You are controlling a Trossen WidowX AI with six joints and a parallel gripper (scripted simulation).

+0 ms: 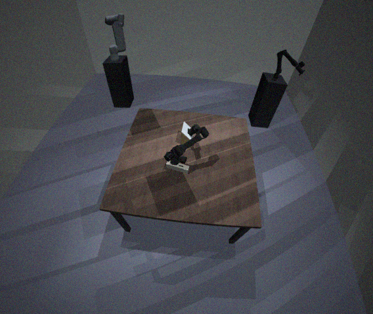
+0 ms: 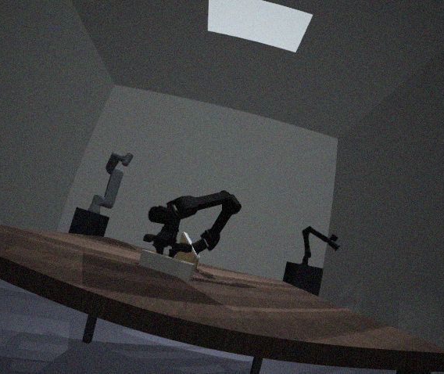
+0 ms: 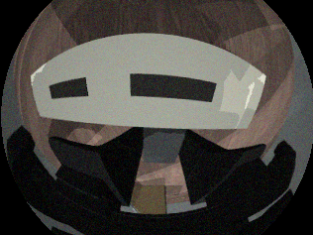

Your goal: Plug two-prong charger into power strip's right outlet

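The pale power strip [image 1: 179, 168] [image 2: 166, 265] [image 3: 109, 107] lies on the wooden table. In the wrist view it spans the upper middle, with a short dark recess at left and a longer one right of centre. My gripper [image 2: 166, 250] [image 3: 160, 125] is shut on the charger, a grey-blue block [image 3: 161, 144] between the two black fingers. The charger's far end meets the strip's near edge in the wrist view; whether they touch I cannot tell. The prongs are hidden. In the top and exterior views the fingers are low, right at the strip, and the charger cannot be made out.
A tan wedge-shaped block [image 2: 186, 258] [image 3: 150, 198] with a white sloping panel [image 1: 186, 129] stands behind the strip, close to my arm. The wooden table [image 1: 220, 196] has shadows across it. Two other arms stand on dark pedestals [image 1: 119, 84] [image 1: 267, 101] beyond the table.
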